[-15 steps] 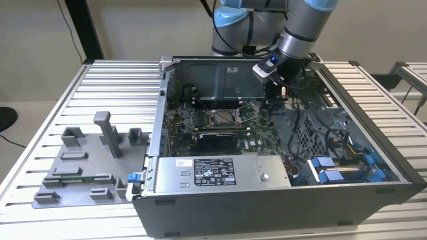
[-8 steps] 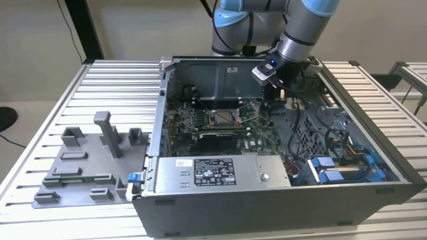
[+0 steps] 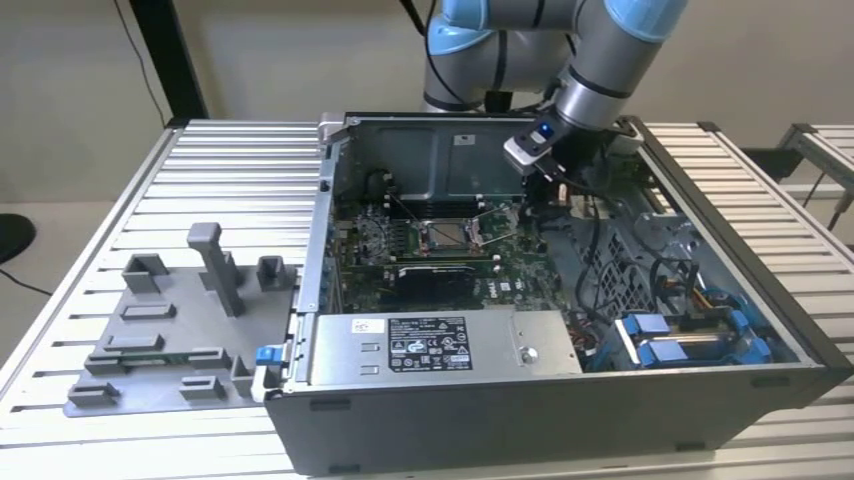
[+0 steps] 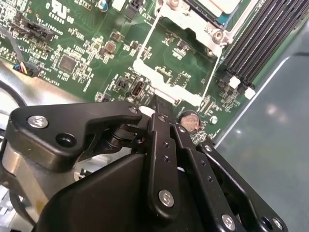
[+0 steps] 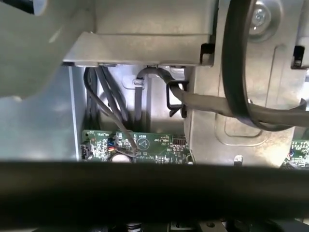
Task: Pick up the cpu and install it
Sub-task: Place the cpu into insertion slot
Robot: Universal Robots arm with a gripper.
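Right of socket (image 3: 441, 236), on the exterior view's right: gripper (image 3: 554, 195), down inside case (image 3: 534, 430), low over board (image 4: 87, 43), near socket but clear of it. Grip state: closed; whether anything is held, can't tell, no view gives it.

Cpu (image 4: 216, 5): best read as the pale silvery slab seated within socket, cropped in second wrist view, so judgement only, not certain. From gripper, lies toward the exterior view's left and slightly nearer that camera. Open load frame (image 4: 169, 87) between gripper and socket, just beside socket. Square part, so no long axis to align; only corner match and flatness against socket count. Single arm, so no choice of hand.

Dark slots (image 4: 251, 43) just beside socket. Tray (image 3: 160, 340) well apart from socket, outside case, toward the exterior view's left.
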